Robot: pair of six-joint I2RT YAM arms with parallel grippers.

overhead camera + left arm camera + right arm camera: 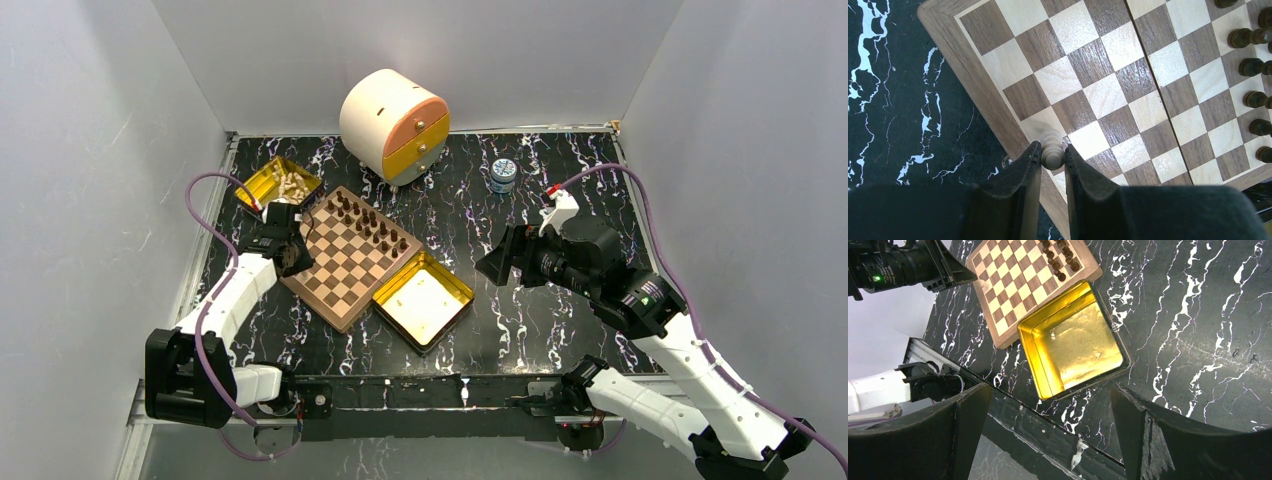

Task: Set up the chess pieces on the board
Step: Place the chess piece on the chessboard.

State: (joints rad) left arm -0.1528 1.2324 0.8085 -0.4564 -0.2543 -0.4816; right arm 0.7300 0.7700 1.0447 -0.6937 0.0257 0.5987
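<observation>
The left gripper point(1052, 156) is closed on one light tan chess piece point(1052, 144), which sits between its two fingers and looks a little blurred. The piece is over the outer row of squares of the board point(1108, 95), close to the brown rim; I cannot tell if it touches the square below. The dark brown pieces point(372, 222) stand in two rows along the far side of the board. More light tan pieces point(291, 184) lie in a gold tin point(256, 186) just beside the far left corner of the board. The right gripper point(1049, 390) is wide open with nothing in it, and it hangs above the table point(560, 330), near a second gold tin point(1035, 355) that lies just beside the near right edge of the board
</observation>
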